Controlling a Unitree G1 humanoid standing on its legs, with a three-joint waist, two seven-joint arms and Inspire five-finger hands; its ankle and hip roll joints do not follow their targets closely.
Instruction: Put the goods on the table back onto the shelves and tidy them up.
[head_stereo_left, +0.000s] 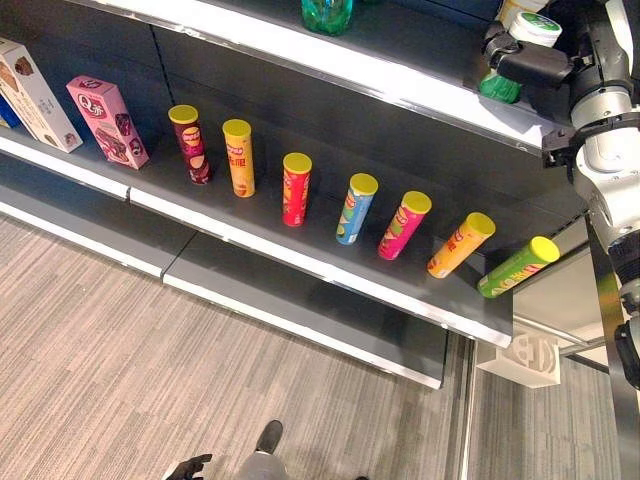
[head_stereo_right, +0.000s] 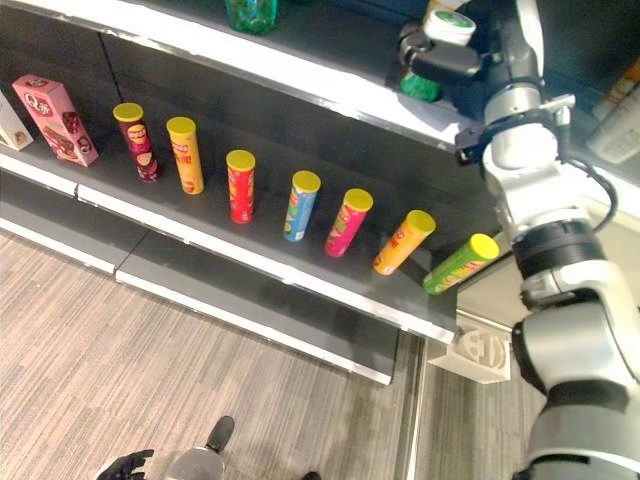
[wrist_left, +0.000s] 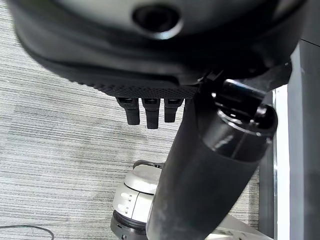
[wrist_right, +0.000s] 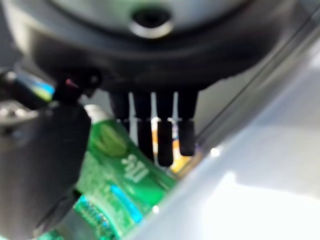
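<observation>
My right hand (head_stereo_left: 528, 63) is raised to the upper shelf (head_stereo_left: 380, 85) at the far right. It is shut on a green can with a white lid (head_stereo_right: 447, 24). In the right wrist view the green can (wrist_right: 120, 175) lies between the thumb and the fingers (wrist_right: 165, 135). My left hand (head_stereo_left: 190, 466) hangs low near the floor with relaxed fingers (wrist_left: 146, 112) and holds nothing. On the middle shelf (head_stereo_left: 300, 262) stands a row of several yellow-lidded crisp tubes, from a dark red one (head_stereo_left: 190, 143) to a green one (head_stereo_left: 517, 267) at the right end.
A pink box (head_stereo_left: 107, 121) and a white box (head_stereo_left: 34, 95) stand at the left of the middle shelf. A green bottle (head_stereo_left: 327, 13) sits on the upper shelf. A white bracket-like object (head_stereo_left: 522, 358) rests on the floor at the shelf's right end. A lower shelf (head_stereo_left: 300, 300) juts out.
</observation>
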